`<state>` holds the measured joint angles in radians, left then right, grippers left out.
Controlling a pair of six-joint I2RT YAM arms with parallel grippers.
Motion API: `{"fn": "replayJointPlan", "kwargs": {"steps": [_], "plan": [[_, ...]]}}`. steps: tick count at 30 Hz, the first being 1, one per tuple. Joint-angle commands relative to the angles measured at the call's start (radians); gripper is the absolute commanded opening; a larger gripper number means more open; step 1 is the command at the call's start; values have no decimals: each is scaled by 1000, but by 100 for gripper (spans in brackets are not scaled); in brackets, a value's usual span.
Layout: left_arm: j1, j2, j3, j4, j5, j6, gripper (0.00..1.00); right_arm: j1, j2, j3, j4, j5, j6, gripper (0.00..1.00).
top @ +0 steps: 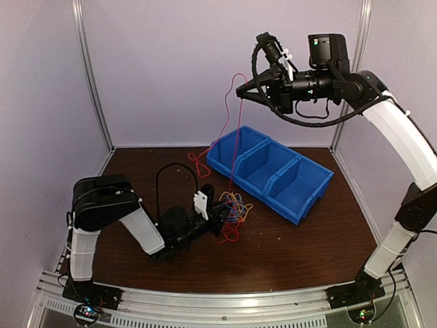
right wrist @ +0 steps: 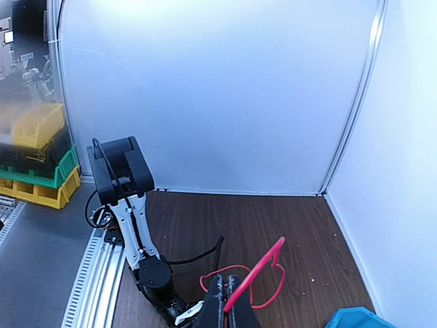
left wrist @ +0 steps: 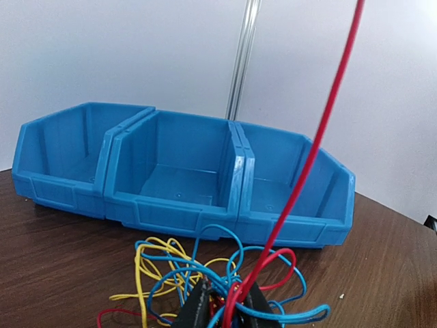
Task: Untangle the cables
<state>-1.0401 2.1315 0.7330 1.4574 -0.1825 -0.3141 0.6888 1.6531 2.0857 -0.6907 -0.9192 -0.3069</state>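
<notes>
Here, at the left of the top view, the left arm (top: 102,205) is reaching low across the brown table (top: 300,249). The left fingers (left wrist: 196,309) are sitting narrow, pinching several strands of the tangled cables (top: 235,207) between them. That tangle of yellow, blue, orange and red loops is being held above the table just in front of the blue three-compartment bin (top: 270,169), near its left end. Out of the tangle a red cable (top: 236,137) is running taut and almost straight up, crossing in front of the bin's left compartment. It is ending at the right fingers (right wrist: 216,301), which are clamping it tightly high above the table. A second stretch of the same red cable is hanging from those fingers in a slack curve, and its curled end is lying on the table beside the bin's left corner. The bin is sitting at an angle, its open fronts facing the arms. At the right, the right arm (top: 399,137) is rising from its base and bending leftward over the bin.
</notes>
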Motion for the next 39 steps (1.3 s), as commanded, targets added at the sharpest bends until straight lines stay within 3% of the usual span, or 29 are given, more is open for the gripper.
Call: {"fn": "replayJointPlan", "kwargs": {"steps": [1,6,17,20,28,34,39], "plan": [[2,50,2,-81,-10,-7,18,-75,-65,93,77,-95,32,0],[4,73,11,-110,5,-12,18,-106,-63,208,78,-112,43,0],[2,-72,-204,-89,-36,-33,18,-155,-146,147,65,-66,9,0],[2,-148,-258,-85,-41,-42,21,-156,-164,78,73,-43,5,0],[0,-406,-298,-258,-35,-40,47,-162,-242,-170,86,74,-63,0],[-1,-540,-250,-502,-23,-29,54,-184,-288,-338,122,151,-88,0],[-1,-614,-255,-590,-45,-23,57,-235,-332,-477,160,181,-93,0]]}}
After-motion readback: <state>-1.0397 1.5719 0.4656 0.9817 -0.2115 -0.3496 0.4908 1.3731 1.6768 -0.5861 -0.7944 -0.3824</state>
